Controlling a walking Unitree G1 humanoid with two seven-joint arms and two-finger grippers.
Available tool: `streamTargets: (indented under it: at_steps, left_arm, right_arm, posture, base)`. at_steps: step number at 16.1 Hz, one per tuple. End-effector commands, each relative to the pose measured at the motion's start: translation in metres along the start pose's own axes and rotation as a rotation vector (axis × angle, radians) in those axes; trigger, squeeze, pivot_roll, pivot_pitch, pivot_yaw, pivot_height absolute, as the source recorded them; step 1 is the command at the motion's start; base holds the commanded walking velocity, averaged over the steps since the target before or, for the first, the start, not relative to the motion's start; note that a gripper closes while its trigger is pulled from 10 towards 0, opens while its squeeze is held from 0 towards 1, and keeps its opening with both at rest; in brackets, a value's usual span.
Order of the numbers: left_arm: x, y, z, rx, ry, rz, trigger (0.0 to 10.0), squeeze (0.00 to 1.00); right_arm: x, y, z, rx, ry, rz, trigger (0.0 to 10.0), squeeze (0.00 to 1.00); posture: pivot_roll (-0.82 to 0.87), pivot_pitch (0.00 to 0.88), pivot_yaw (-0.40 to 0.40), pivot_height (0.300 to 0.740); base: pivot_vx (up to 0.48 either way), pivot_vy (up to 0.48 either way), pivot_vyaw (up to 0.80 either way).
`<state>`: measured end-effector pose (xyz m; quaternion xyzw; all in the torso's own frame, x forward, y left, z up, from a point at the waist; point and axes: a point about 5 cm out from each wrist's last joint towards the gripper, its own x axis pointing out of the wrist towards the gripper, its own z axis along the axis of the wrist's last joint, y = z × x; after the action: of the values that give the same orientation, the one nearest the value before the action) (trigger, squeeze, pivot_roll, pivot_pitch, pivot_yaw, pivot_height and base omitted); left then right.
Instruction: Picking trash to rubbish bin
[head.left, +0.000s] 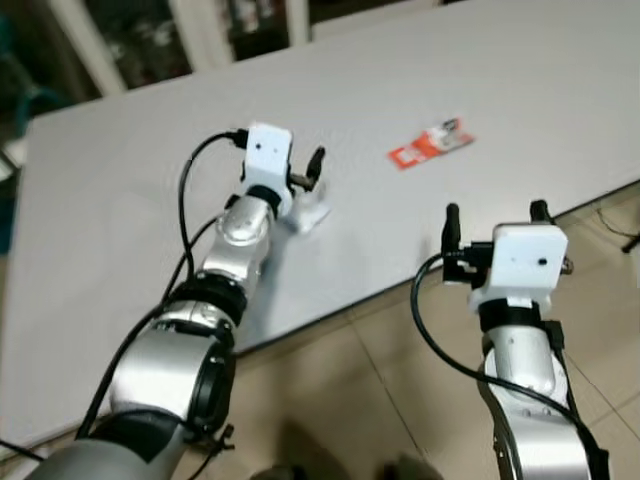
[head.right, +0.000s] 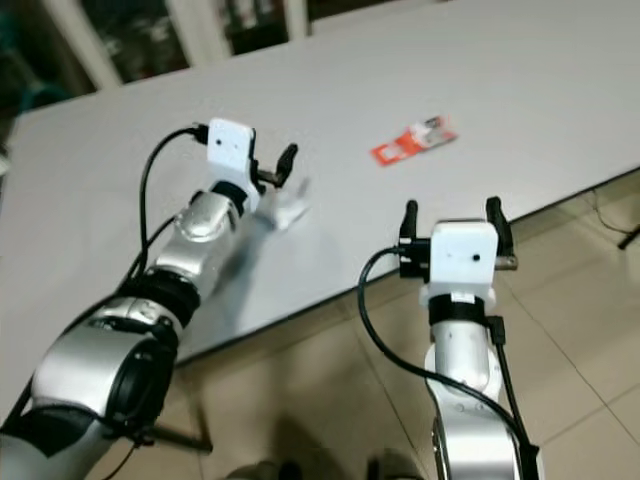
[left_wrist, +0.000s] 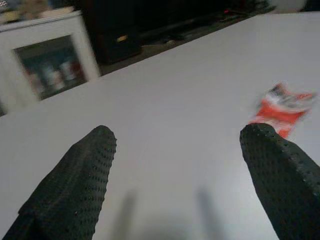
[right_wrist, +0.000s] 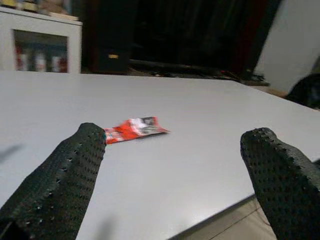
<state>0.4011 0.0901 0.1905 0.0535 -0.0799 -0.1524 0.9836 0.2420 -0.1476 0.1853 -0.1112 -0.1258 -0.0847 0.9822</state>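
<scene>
A red snack wrapper lies flat on the grey table, right of centre. A small white crumpled scrap lies on the table just under my left wrist. My left gripper hovers open over the table above the scrap, nothing between its fingers; the red wrapper lies ahead, by one fingertip. My right gripper stands open just off the table's near edge, over the floor. It points at the wrapper, which lies well ahead of its fingers.
The table's near edge runs diagonally between my two arms. Beige tiled floor lies below it. White-framed cabinets and dark furniture stand behind the table. A black cable lies on the floor at the far right.
</scene>
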Motion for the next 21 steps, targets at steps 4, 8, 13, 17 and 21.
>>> streamTargets:
  at_steps: [4,8,13,17,21]
  left_arm:
    - [-0.004,-0.007,-0.011,0.001,0.04,-0.019,10.0,0.0]
    - [-0.008,0.0,-0.019,0.037,0.08,-0.023,10.0,0.0]
    - [-0.018,0.005,-0.037,0.084,0.161,-0.072,10.0,0.0]
    - [-0.029,-0.006,-0.049,0.073,0.135,-0.092,10.0,0.0]
    - [-0.047,-0.018,-0.068,0.068,0.128,-0.123,10.0,0.0]
  right_arm:
    - [-0.001,-0.002,-0.006,-0.019,0.028,-0.002,10.0,0.0]
    - [0.0,-0.003,-0.007,-0.029,0.039,0.001,10.0,0.0]
    - [-0.004,0.002,-0.023,0.008,0.109,0.001,10.0,0.0]
    - [-0.007,0.001,-0.028,0.005,0.115,0.008,10.0,0.0]
    - [-0.01,0.0,-0.029,-0.044,0.086,0.049,10.0,0.0]
  posture:
    - [0.03,0.124,0.086,0.74]
    - [0.03,0.124,0.086,0.74]
    - [0.04,0.132,0.098,0.74]
    - [0.06,0.124,0.092,0.74]
    - [0.06,0.113,0.069,0.74]
  base:
    - [0.0,0.0,0.0]
    - [0.0,0.0,0.0]
    - [0.0,0.0,0.0]
    - [0.0,0.0,0.0]
    - [0.0,0.0,0.0]
